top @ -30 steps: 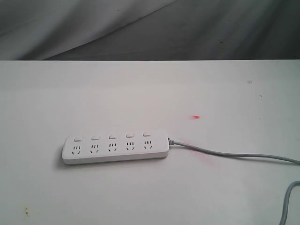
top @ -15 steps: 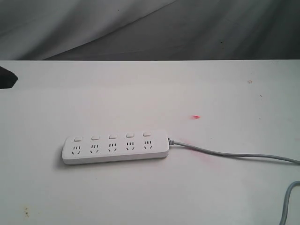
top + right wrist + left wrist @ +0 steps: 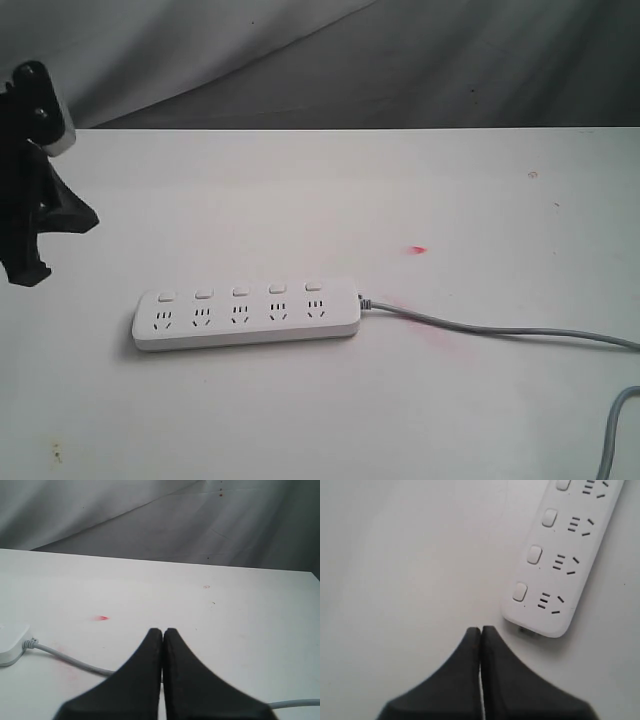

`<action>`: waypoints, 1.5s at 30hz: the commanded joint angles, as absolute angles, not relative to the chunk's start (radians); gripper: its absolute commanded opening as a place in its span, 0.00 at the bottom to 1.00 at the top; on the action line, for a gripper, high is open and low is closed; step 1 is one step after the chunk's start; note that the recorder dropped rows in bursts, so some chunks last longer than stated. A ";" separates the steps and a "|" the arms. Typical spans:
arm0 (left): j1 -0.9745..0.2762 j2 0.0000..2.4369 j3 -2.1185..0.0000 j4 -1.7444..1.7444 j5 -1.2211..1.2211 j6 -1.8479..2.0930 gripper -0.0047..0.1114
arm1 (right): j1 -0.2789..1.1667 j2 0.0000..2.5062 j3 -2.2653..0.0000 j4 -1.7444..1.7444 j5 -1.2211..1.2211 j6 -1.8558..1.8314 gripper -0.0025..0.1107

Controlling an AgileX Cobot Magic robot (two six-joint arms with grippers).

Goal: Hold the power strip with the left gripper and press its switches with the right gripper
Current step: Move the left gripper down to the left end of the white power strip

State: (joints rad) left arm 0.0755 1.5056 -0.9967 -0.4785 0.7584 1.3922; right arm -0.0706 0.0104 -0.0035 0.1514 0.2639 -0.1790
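Note:
The white power strip (image 3: 247,312) lies flat on the white table, left of the middle, and its grey cord (image 3: 480,330) runs off to the right. The switches (image 3: 241,292) form a row along its far side. My left gripper (image 3: 30,275) hangs at the left edge, shut and empty, well left of the strip and apart from it. In the left wrist view its shut tips (image 3: 481,629) sit just short of the strip's rounded end (image 3: 555,565), and several switches (image 3: 534,554) show. My right gripper (image 3: 163,630) is shut and empty, short of the cord (image 3: 65,659) and away from the strip's cord end (image 3: 11,642).
A small red mark (image 3: 417,250) and a faint pink smear (image 3: 430,325) lie on the table near the cord end. A second run of grey cord (image 3: 615,430) curls at the lower right corner. Grey cloth (image 3: 400,60) hangs behind the table's far edge.
The left gripper has come into the exterior view from the left edge and now shows much more fully. The power strip and cord have not moved.

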 commanded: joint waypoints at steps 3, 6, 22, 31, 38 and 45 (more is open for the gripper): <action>0.068 1.620 -1.005 -0.522 0.737 1.535 0.11 | -0.080 0.005 0.000 0.148 0.263 -0.178 0.02; 0.068 1.656 -1.005 -0.565 0.737 1.598 0.15 | -0.080 0.005 0.000 0.148 0.263 -0.178 0.02; 0.126 1.765 -1.005 -0.851 0.880 1.925 0.49 | -0.080 0.005 0.000 0.148 0.263 -0.178 0.02; 0.258 1.901 -1.005 -1.050 1.010 2.094 0.57 | -0.080 0.005 0.000 0.148 0.263 -0.178 0.02; 0.258 1.962 -1.005 -1.052 0.944 2.094 0.71 | -0.080 0.005 0.000 0.148 0.263 -0.178 0.02; 0.256 2.001 -1.007 -1.043 0.920 2.094 0.71 | -0.080 0.005 0.000 0.148 0.263 -0.178 0.02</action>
